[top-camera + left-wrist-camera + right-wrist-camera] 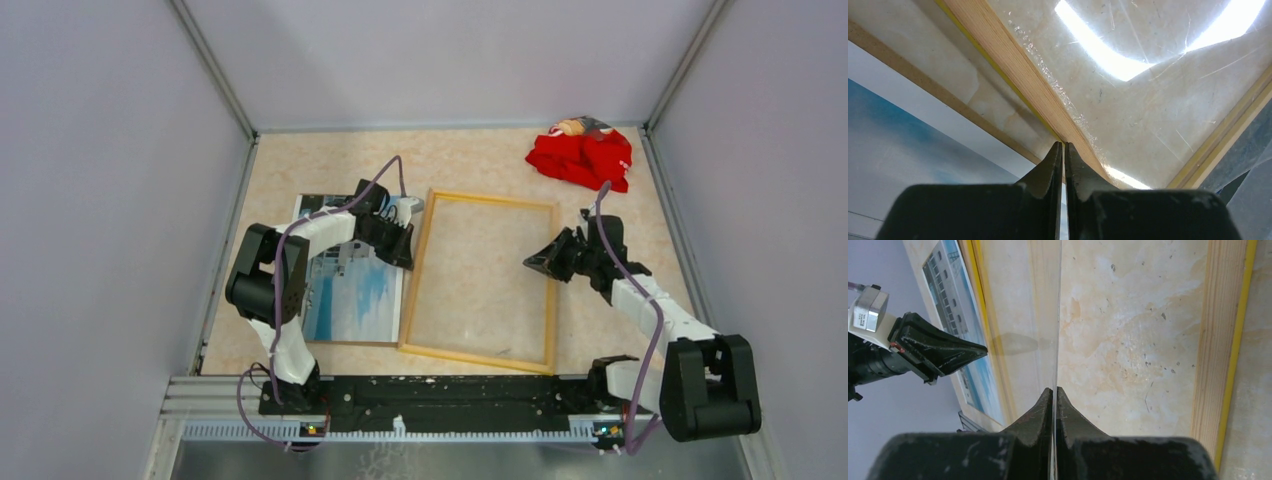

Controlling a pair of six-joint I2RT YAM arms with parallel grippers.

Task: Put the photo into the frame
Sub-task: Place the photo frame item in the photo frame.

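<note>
The frame point(418, 290) lies pale wood side up at mid-table, with yellow showing along its rail point(1223, 340). The photo point(355, 295) lies face up to its left, on a brown backing board point(923, 82). A clear pane point(480, 280) sits inside the frame, raised on its right side. My right gripper point(533, 263) is shut on the pane's right edge, which runs edge-on from its tips point(1054, 389). My left gripper point(405, 250) is shut, its tips point(1064, 145) at the frame's left rail point(1013, 65). I see nothing between its fingers.
A crumpled red cloth point(582, 155) lies at the back right corner. Grey walls close the table in on the left, back and right. The arm bases stand on a black rail along the near edge.
</note>
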